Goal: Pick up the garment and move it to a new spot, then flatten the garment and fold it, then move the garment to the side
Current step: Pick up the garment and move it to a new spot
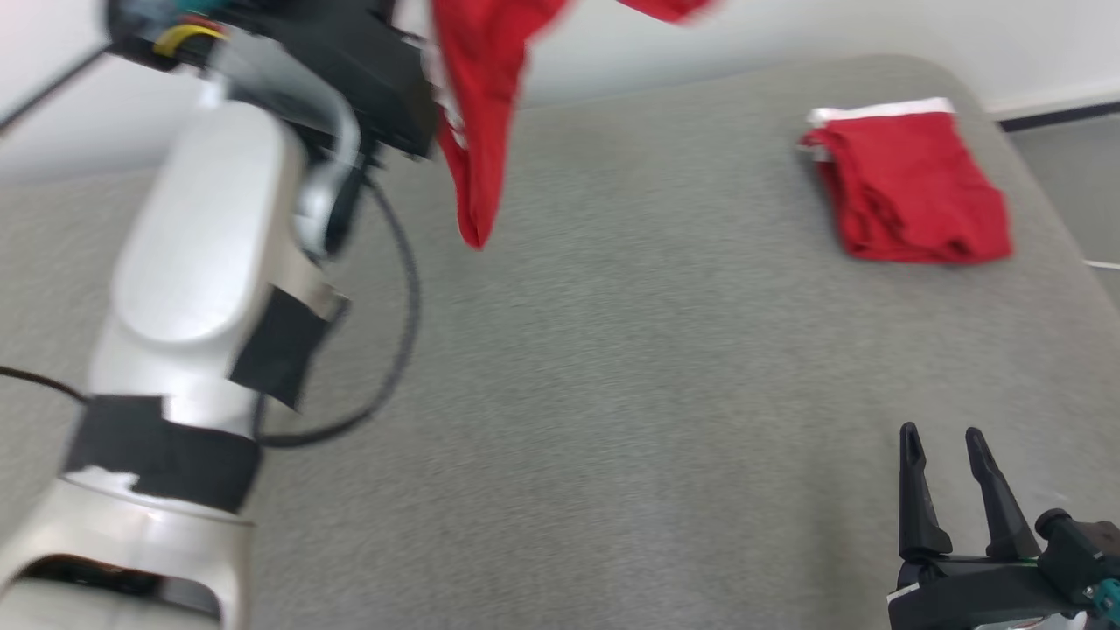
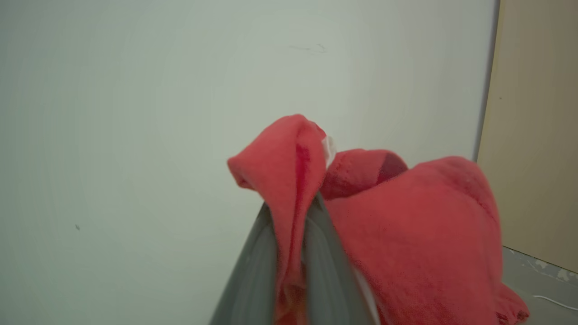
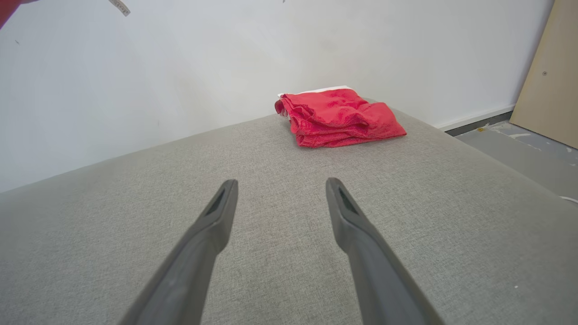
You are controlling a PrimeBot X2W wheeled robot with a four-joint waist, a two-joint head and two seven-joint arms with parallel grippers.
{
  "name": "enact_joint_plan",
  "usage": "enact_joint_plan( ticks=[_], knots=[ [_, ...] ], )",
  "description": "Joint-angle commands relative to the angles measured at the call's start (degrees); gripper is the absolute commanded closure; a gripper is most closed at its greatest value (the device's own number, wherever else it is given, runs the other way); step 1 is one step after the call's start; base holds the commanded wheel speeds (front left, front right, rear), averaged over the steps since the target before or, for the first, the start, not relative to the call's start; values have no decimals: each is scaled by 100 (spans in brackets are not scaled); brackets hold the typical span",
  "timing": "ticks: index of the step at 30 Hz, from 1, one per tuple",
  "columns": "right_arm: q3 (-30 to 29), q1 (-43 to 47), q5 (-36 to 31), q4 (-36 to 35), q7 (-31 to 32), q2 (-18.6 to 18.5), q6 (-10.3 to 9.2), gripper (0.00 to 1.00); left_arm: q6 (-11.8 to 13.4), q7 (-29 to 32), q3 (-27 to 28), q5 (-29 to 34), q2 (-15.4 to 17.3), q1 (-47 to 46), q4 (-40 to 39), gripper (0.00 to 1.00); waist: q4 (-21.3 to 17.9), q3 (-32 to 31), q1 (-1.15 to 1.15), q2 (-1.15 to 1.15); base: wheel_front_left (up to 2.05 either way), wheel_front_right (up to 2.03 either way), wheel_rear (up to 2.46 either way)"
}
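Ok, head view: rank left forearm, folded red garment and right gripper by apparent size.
1. left forearm, close to camera.
2-3. folded red garment and right gripper: alike, gripper cut off by frame.

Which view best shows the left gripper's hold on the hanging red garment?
Left wrist view: the red garment is pinched between the left gripper's shut jaws. Head view shows it hanging, blurred; right wrist view catches a red corner.

Red garments, two: a hanging garment far centre, a folded garment far right. Grippers, two: left gripper, right gripper near right. Grey padded surface, one. Black cables, at least two.
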Motion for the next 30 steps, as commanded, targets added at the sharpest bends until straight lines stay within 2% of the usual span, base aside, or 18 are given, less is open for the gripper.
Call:
enact_joint_plan(
  ticks=[1, 8, 15, 19, 23, 30],
  knots=[
    [2, 52, 49, 41, -50, 26, 7, 0, 13, 17, -50, -60, -82, 146, -72, 100, -617, -247, 1, 0, 0, 0, 0],
    [-64, 110, 79, 196, -157, 64, 7, 0, 37, -17, -504, -338, -393, 831, -491, 100, -797, -291, 1, 0, 0, 0, 0],
    [-53, 60, 77, 249, -195, 87, 7, 0, 305, -113, -801, -669, -440, 1774, -675, 100, -684, -313, 1, 0, 0, 0, 0],
    [-23, 36, 72, 269, -205, 74, 7, 0, 449, -232, -920, -710, -429, 2411, -541, 100, -614, -333, 1, 0, 0, 0, 0],
    [69, 25, 81, 295, -208, 16, 7, 0, 531, -405, -1027, -631, -273, 2994, -273, 100, -575, -348, 1, 0, 0, 0, 0],
    [202, 45, 75, 288, -108, -110, 7, 0, 463, -698, -1161, -759, -330, 3656, 488, 100, -486, -544, 1, 0, 0, 0, 0]
  ],
)
